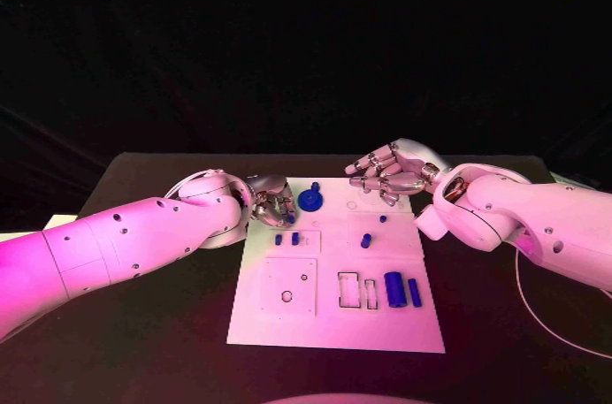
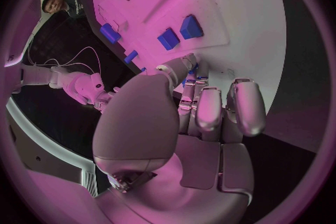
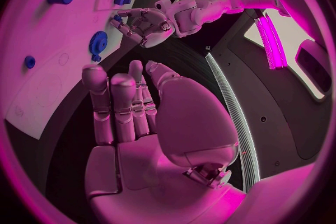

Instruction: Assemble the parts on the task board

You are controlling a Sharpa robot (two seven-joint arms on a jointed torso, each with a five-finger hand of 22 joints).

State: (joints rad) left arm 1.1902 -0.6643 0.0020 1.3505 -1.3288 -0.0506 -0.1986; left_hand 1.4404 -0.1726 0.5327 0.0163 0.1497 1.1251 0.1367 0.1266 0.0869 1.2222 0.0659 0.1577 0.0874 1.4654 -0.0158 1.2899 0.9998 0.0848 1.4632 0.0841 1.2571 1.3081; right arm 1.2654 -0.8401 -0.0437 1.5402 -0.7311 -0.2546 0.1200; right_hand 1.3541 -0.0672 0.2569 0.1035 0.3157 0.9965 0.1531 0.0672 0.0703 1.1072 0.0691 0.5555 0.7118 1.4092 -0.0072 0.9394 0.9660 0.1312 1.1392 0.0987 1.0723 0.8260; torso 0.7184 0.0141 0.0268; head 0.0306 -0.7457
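Left hand (image 1: 265, 202) at the white board's (image 1: 334, 329) upper-left edge, fingers curled by the blue gear (image 1: 311, 197) — grip unclear. Right hand (image 1: 389, 174) over the board's top right — fingers apart, empty.

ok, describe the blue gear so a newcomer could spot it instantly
Start at the white task board mid-table and go to its far end, between the two robot hands. The blue gear sits just beside the left robot hand. It is the larger of the two round, toothed pieces; the other blue parts are plain pegs and blocks.
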